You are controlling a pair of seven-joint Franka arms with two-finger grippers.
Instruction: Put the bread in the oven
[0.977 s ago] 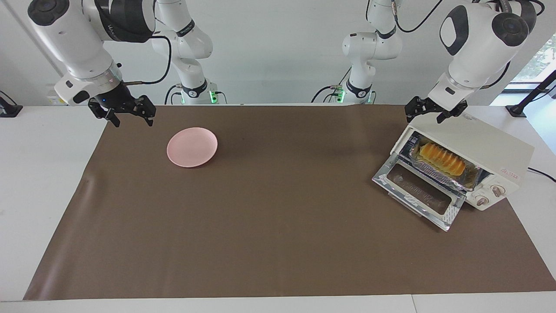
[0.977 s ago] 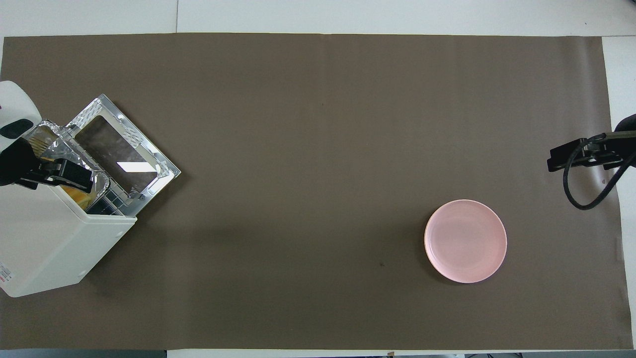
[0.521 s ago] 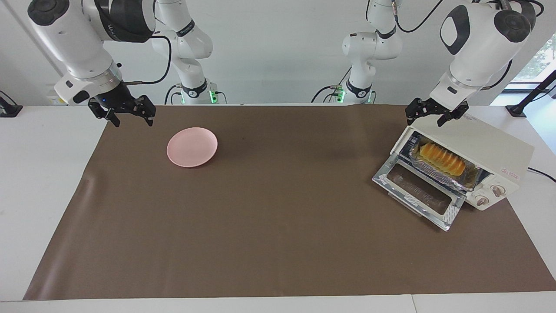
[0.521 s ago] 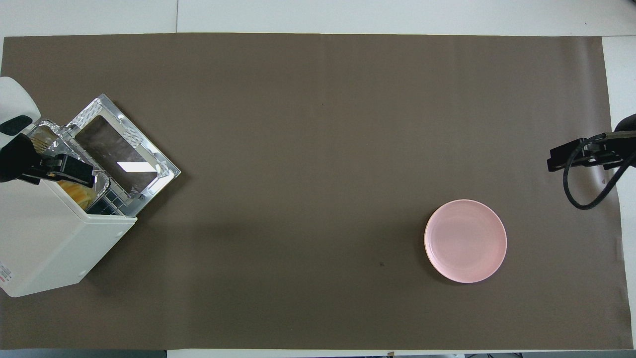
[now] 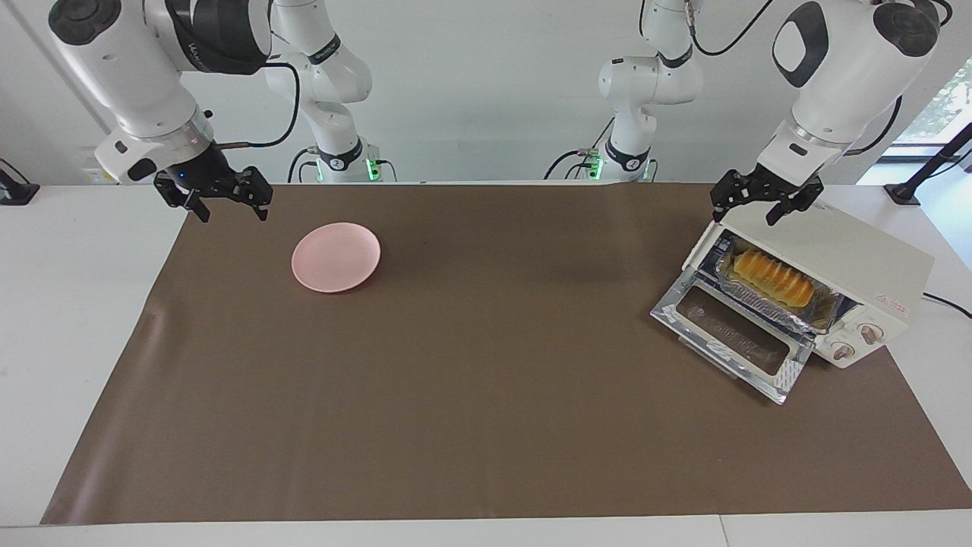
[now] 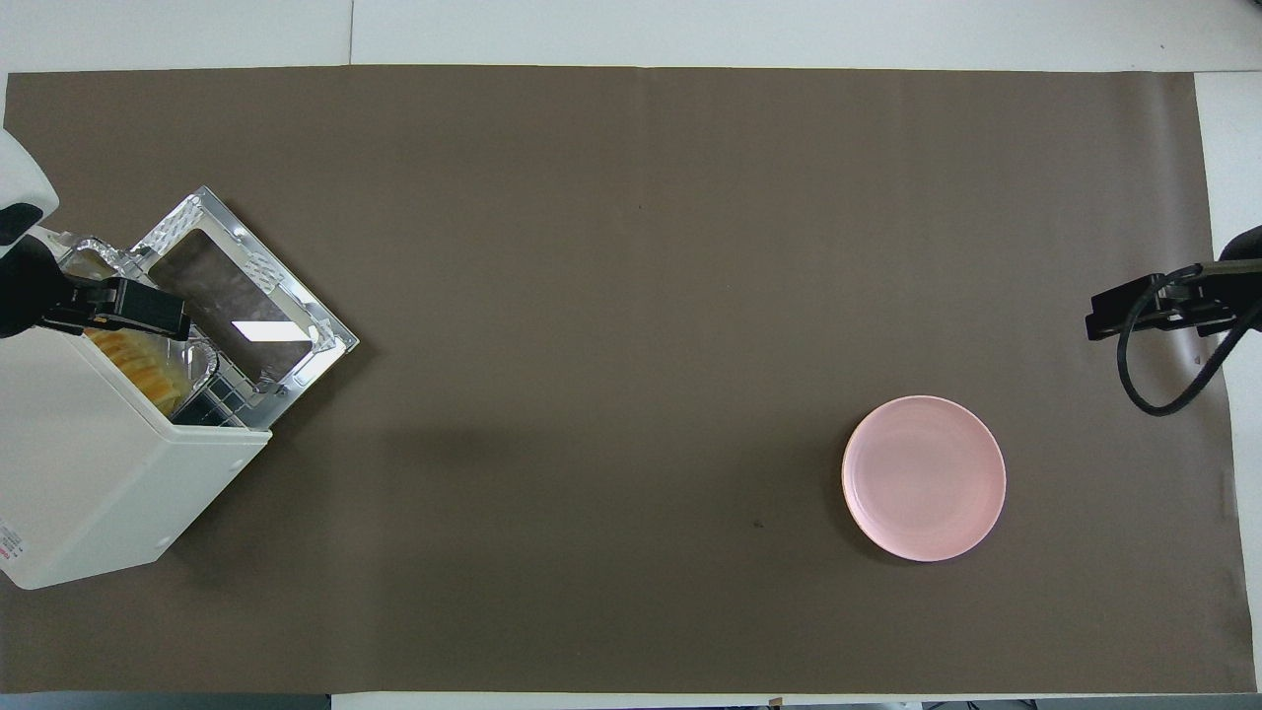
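The bread point(image 5: 772, 277) is a ridged golden loaf lying in a crinkled foil tray point(image 5: 824, 317) inside the oven point(image 5: 843, 247). The cream oven stands at the left arm's end of the table with its glass door point(image 5: 729, 334) dropped open. The overhead view shows the oven point(image 6: 89, 463) and part of the bread point(image 6: 138, 360). My left gripper point(image 5: 748, 211) is open and empty, above the oven's open front, over the foil tray; it also shows in the overhead view point(image 6: 128, 311). My right gripper point(image 5: 234, 215) is open and empty, waiting over the mat's edge at its own end.
A round pink plate point(image 5: 336, 257) lies bare on the brown mat point(image 5: 486, 380) toward the right arm's end, also in the overhead view point(image 6: 924, 478). The oven's open door juts out over the mat. The right gripper's cable loops beside it point(image 6: 1144, 394).
My left gripper has drifted a little across the oven's open front, uncovering more of the bread from above. The right arm, plate, oven and bread have not moved.
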